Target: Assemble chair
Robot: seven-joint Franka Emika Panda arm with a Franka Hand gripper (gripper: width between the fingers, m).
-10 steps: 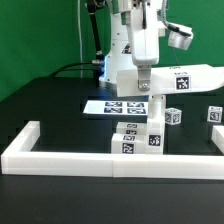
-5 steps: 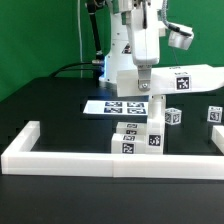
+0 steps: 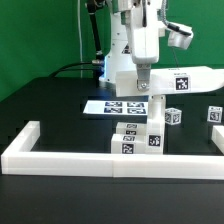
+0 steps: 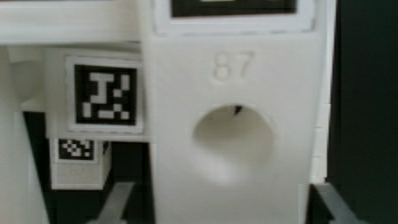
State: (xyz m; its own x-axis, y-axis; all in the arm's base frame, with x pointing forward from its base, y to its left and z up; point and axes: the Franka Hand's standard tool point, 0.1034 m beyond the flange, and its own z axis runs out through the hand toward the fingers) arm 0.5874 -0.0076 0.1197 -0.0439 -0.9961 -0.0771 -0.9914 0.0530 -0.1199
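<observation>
My gripper (image 3: 143, 88) hangs over the middle of the table, at a wide white chair slab (image 3: 190, 80) that stands raised above the table. In the wrist view the gripper (image 4: 228, 196) is shut on a white chair bar (image 4: 231, 90) marked 87 with an oval hole. Its fingers (image 4: 121, 200) stand at the bar's two edges. A tagged white part (image 4: 103, 95) lies beside the bar. Below the gripper an upright white post (image 3: 155, 122) stands among tagged chair blocks (image 3: 130, 140).
The marker board (image 3: 116, 107) lies flat behind the blocks. A long low white rail (image 3: 90, 158) borders the front and the exterior view's left. Two small tagged parts (image 3: 174, 116) (image 3: 215, 115) sit toward the exterior view's right. The arm's base and cables are at the back.
</observation>
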